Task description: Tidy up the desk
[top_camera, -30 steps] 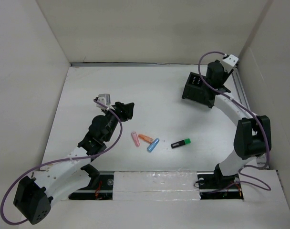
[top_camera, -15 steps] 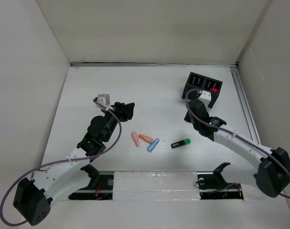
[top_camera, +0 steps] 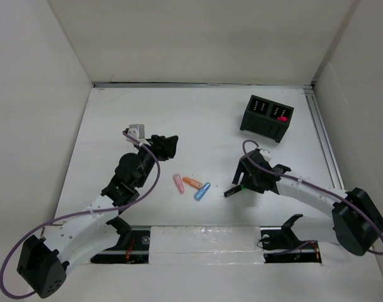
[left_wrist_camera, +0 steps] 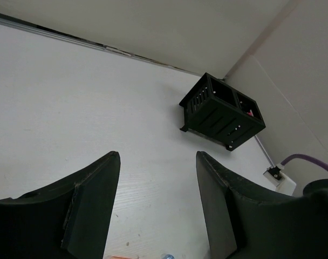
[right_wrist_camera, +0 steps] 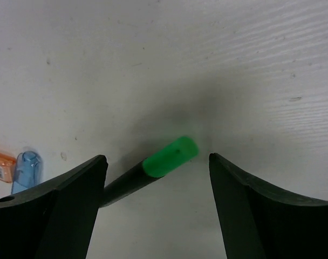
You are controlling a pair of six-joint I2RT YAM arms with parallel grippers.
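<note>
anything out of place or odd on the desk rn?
Nothing spilled or damaged. Loose on the white desk, outside the black two-compartment box: pink pen, orange pen and blue pen in a skewed cluster, plus a green-capped black marker between the right pincer's open fingers.

Four markers lie on the one white desk (top_camera: 147,113) — one pink marker (top_camera: 178,183), one orange marker (top_camera: 193,182), one blue marker (top_camera: 202,190) and one black marker (right_wrist_camera: 153,164) with a green cap. There is one black box (top_camera: 266,117) with two compartments, and one small red thing (top_camera: 281,117) shows inside it. Two arms are in view, the left arm (top_camera: 84,223) and the right arm (top_camera: 308,192), and two grippers — the left gripper (left_wrist_camera: 156,178) and the right gripper (right_wrist_camera: 157,172).
</note>
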